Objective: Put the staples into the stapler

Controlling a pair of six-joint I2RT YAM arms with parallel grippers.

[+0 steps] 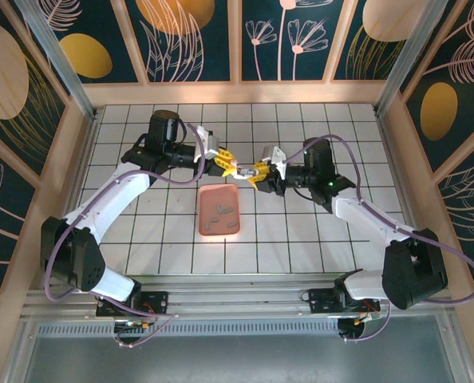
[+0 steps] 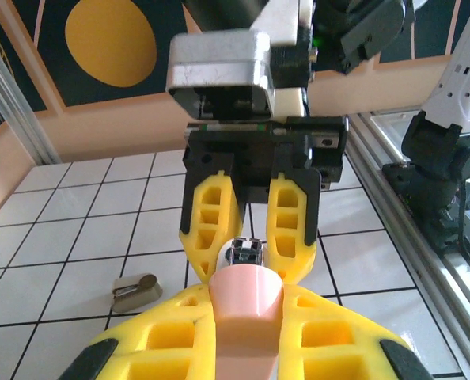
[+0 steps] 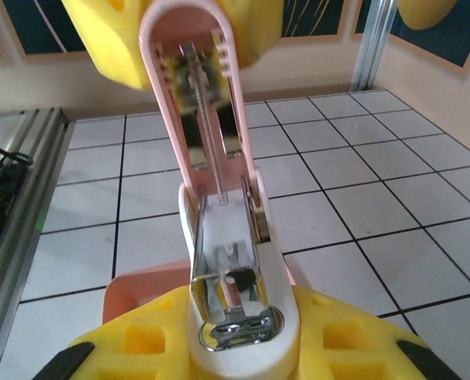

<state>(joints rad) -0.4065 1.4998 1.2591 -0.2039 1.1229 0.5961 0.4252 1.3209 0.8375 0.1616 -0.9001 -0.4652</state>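
Both jaws on stapler point(image 3: 233, 261) (hinged open), staples point(image 1: 223, 211) indistinct specks

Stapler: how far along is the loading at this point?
Done: the stapler is held up and hinged open, the pink lid swung up off the white base. In hand: the left gripper grips the lid, the right gripper the base. Left: the staples lie in the salmon tray; none is picked up, and a strip has to go into the opened stapler before closing.
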